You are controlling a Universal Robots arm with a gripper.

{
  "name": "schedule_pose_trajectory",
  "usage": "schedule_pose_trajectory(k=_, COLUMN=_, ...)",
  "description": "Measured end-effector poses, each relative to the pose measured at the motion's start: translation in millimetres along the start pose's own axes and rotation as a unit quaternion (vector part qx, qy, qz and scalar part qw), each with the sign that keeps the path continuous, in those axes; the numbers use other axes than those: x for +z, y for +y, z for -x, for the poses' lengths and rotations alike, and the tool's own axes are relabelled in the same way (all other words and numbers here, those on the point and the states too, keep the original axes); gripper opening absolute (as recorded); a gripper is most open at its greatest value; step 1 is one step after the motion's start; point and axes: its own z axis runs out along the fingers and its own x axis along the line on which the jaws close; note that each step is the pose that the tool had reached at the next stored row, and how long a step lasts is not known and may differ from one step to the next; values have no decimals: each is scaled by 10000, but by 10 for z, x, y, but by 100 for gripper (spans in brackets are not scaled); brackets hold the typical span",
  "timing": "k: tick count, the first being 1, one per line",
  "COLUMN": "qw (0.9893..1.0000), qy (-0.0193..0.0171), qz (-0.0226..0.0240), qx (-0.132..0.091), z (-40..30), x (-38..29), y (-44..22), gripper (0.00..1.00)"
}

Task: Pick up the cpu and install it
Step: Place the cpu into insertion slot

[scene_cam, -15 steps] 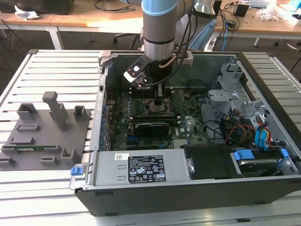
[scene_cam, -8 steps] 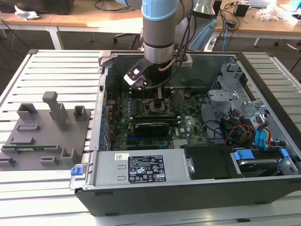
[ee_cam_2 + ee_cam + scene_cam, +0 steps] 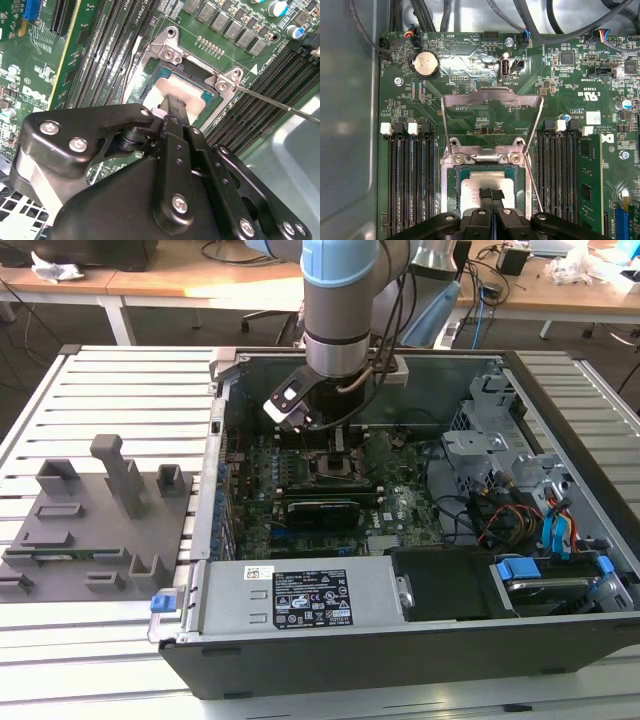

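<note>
The cpu (image 3: 472, 192) lies flat in the open socket on the green motherboard, its silver-grey top showing in both wrist views (image 3: 187, 89). My gripper (image 3: 492, 194) is shut, its two black fingertips pressed together with nothing between them, right on or just above the cpu's top (image 3: 172, 106). The socket's metal load plate (image 3: 492, 100) is swung up and open, and its thin lever (image 3: 280, 102) stands free to one side. In the exterior view the gripper (image 3: 338, 440) reaches down into the open computer case (image 3: 400, 660), over the socket.
Black memory slots (image 3: 410, 180) flank the socket on both sides. A long black expansion card (image 3: 322, 510) lies just in front of it. Cables and drive bays (image 3: 530, 530) crowd the exterior view's right. A grey fixture plate (image 3: 100, 520) sits on the slatted table to the left.
</note>
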Motion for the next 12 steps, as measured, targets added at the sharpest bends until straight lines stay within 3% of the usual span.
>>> schedule_pose_trajectory(k=2, qw=10000, qy=11, qz=7, qx=1, z=-3, x=-20, y=3, gripper=11)
schedule_pose_trajectory(k=5, qw=10000, qy=1, qz=1, qx=0, z=2, x=-142, y=10, gripper=11)
schedule_pose_trajectory(k=10, qw=10000, qy=-7, qz=6, qx=0, z=8, x=-445, y=30, gripper=11)
schedule_pose_trajectory(k=12, qw=10000, qy=-6, qz=7, qx=-1, z=8, x=-445, y=30, gripper=11)
